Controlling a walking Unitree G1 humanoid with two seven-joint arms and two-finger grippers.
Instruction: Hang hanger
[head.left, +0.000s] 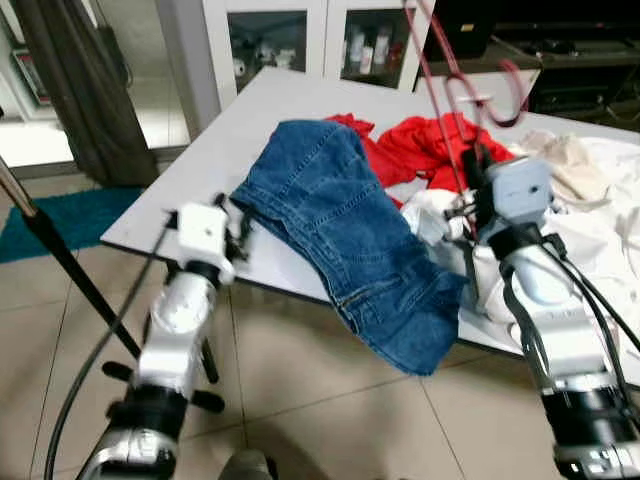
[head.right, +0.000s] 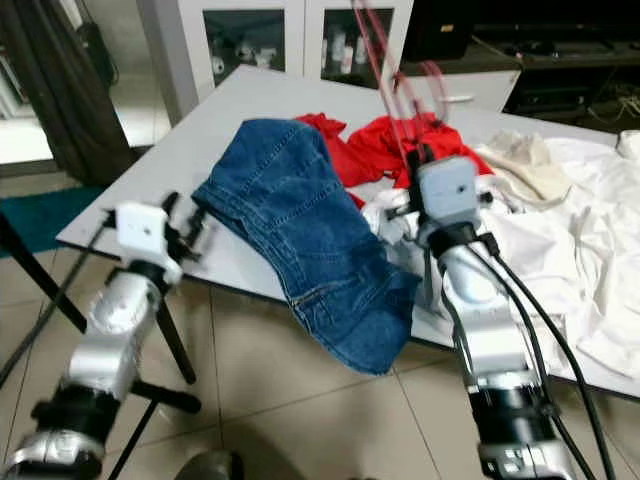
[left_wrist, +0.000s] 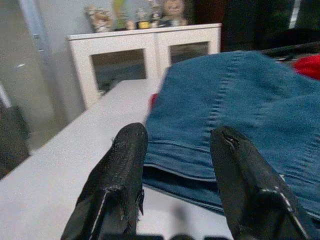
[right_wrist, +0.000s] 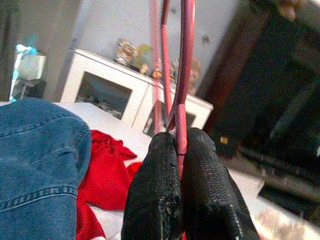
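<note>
Where the two black fingers (right_wrist: 202, 185) of the right gripper (right_wrist: 179, 150) press together, a thin red hanger (right_wrist: 183, 80) is pinched between them, its wire rising straight up out of the grip. In the head views the hanger stands upright above the pile of clothes on the white table (head.left: 215, 150), its hook (head.left: 490, 98) curling over beyond the red cloth (head.left: 435, 143); the picture is blurred there, so its full outline is hard to follow. The right gripper sits over the table, just above the red cloth and the white laundry (head.left: 600, 215) that spreads toward the table's right side. A pair of blue jeans (head.left: 340, 235) lies across the middle of the table beside the red cloth, one end draping over the table's near edge toward the tiled floor (head.left: 330, 400). The left gripper (left_wrist: 177, 165) hovers at the table's near edge with its fingers spread apart and nothing between them, pointing at the folded edge of the jeans. Behind the table stands a white cabinet (head.left: 310, 40) with glass doors and small items inside. Left of the table a dark curtain (head.left: 80, 90) hangs above a teal rug (head.left: 60, 220), and a black tripod leg (head.left: 70, 275) slants across the floor near the table's left corner.
</note>
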